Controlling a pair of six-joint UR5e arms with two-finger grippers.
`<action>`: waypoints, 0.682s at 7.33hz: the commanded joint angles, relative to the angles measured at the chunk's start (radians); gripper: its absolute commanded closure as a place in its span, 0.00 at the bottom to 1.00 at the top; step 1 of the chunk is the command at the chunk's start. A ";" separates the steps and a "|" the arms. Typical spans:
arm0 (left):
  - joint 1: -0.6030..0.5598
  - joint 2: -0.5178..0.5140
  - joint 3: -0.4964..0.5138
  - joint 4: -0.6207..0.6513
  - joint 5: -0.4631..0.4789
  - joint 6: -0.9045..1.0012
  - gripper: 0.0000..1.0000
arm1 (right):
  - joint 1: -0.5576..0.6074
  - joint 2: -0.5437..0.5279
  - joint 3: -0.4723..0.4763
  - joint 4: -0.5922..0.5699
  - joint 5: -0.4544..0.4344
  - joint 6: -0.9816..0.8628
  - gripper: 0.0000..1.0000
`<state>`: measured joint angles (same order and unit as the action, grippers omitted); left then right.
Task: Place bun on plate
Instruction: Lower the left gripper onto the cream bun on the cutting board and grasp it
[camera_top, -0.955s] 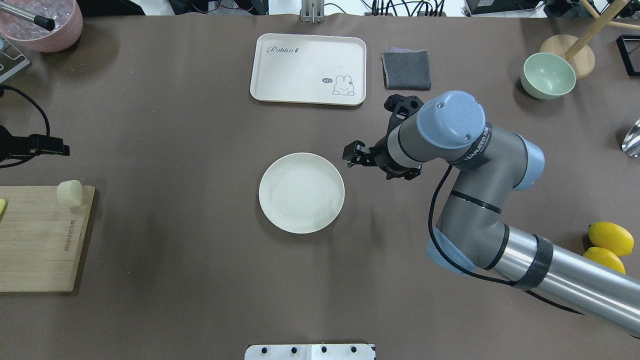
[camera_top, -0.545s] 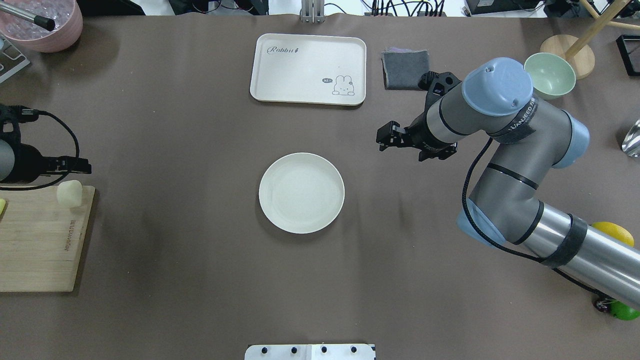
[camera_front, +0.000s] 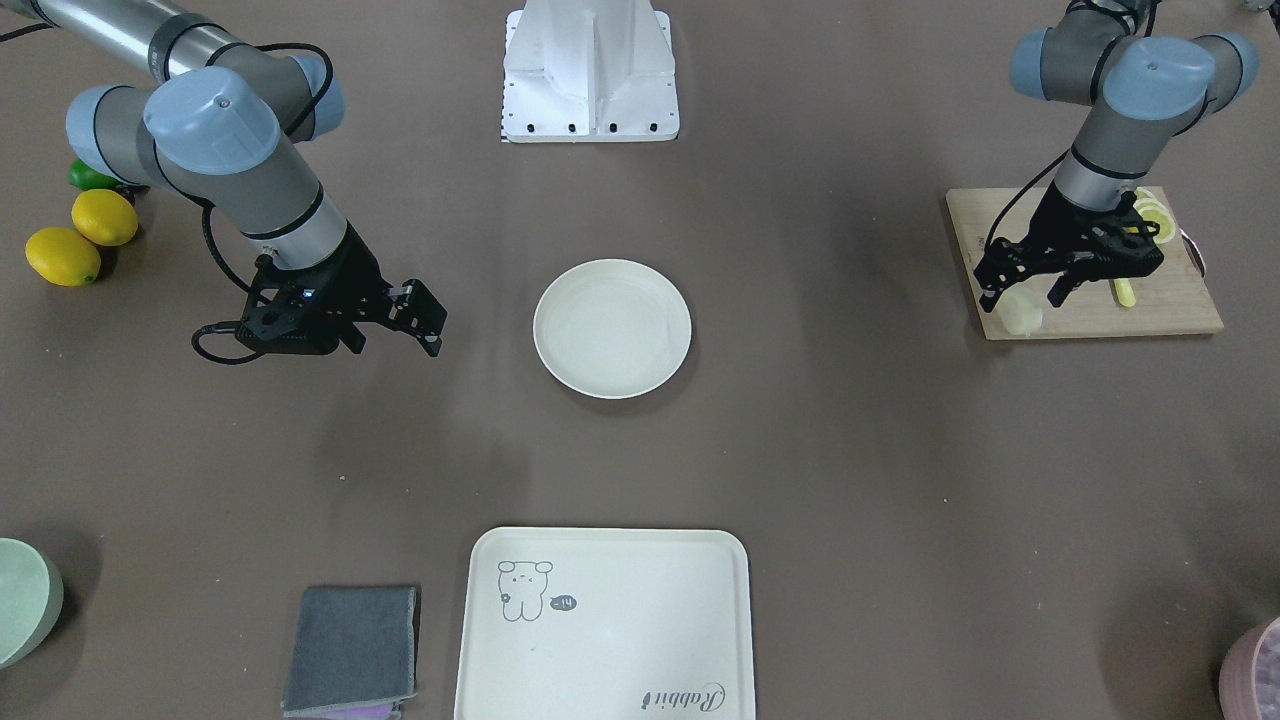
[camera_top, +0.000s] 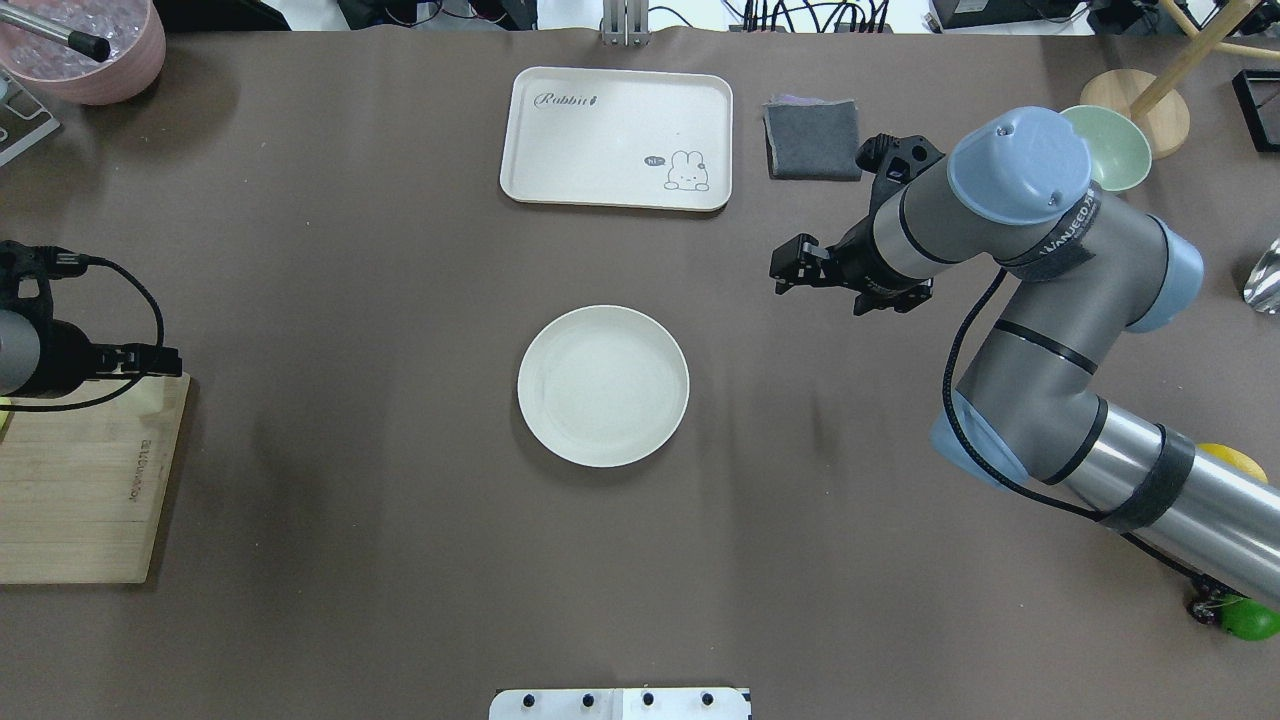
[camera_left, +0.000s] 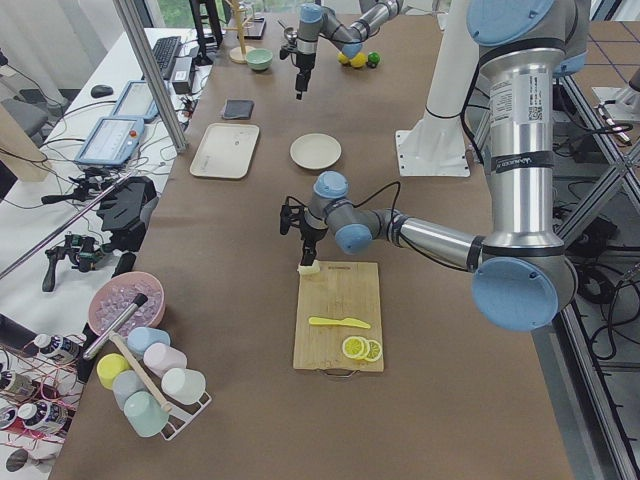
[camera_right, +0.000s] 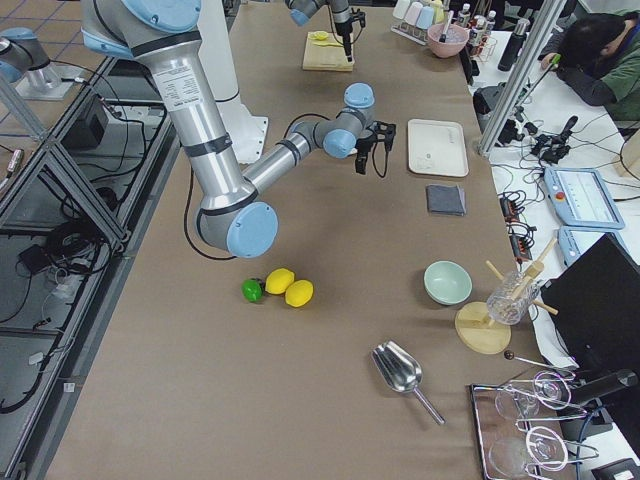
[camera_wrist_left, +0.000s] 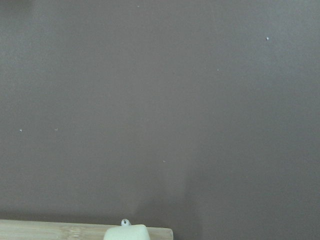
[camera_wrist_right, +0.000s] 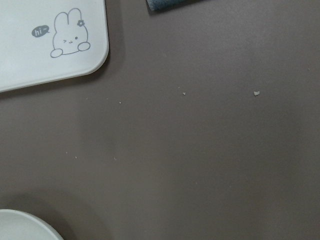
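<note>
The bun (camera_front: 1021, 317) is a small pale block on the corner of the wooden cutting board (camera_front: 1100, 310). My left gripper (camera_front: 1022, 290) hangs open just above it, fingers spread to either side. The overhead view has that gripper (camera_top: 150, 362) covering the bun. Only the bun's top (camera_wrist_left: 126, 233) shows at the bottom edge of the left wrist view. The round cream-white plate (camera_top: 603, 385) lies empty at the table's middle. My right gripper (camera_top: 790, 272) hovers open and empty to the plate's right and farther back.
A cream tray (camera_top: 617, 137) with a rabbit drawing and a folded grey cloth (camera_top: 813, 140) lie behind the plate. A pale green bowl (camera_top: 1115, 150) sits at the far right. Lemon slices (camera_front: 1155, 215) and a yellow knife (camera_left: 338, 322) lie on the board. Whole lemons (camera_front: 80, 235) sit by the right arm.
My right arm has swung away from the plate, to the right and back. My left gripper has come in from the left edge and now covers the bun on the board's corner.
</note>
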<state>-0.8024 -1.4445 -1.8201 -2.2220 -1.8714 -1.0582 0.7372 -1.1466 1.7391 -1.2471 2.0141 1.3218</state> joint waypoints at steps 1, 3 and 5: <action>0.000 0.018 0.005 -0.002 0.000 0.023 0.02 | -0.001 -0.007 0.007 0.000 -0.006 0.001 0.00; 0.003 0.007 0.018 -0.004 0.000 0.021 0.03 | -0.002 -0.010 0.007 0.000 -0.009 0.001 0.00; 0.008 0.006 0.030 -0.007 0.000 0.021 0.13 | -0.006 -0.008 0.007 0.000 -0.011 0.001 0.00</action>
<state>-0.7970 -1.4376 -1.7967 -2.2277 -1.8715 -1.0371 0.7335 -1.1558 1.7456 -1.2471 2.0050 1.3223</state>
